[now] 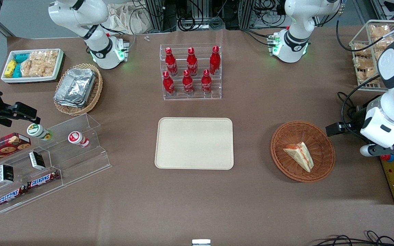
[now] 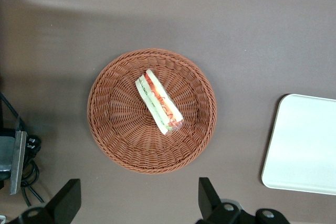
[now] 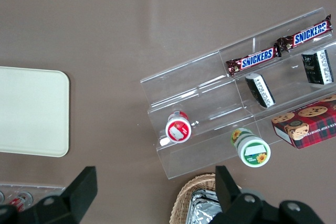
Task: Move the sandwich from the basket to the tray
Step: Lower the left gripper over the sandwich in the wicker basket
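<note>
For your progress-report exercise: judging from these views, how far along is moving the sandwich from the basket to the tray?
Nothing is done yet. The sandwich lies in the basket; the tray is bare. The gripper is open above the table beside the basket, holding nothing. Descent, grasp, lift, carry and release are all left.

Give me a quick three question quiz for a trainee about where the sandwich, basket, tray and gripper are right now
1. True or false: the sandwich lies in the basket.
2. Multiple choice: the tray holds A) the sandwich, B) a bottle, C) nothing.
3. Fill in: the gripper hangs above the table beside the basket, its fingers ____.

Key: 1 true; 2 C; 3 open.
</note>
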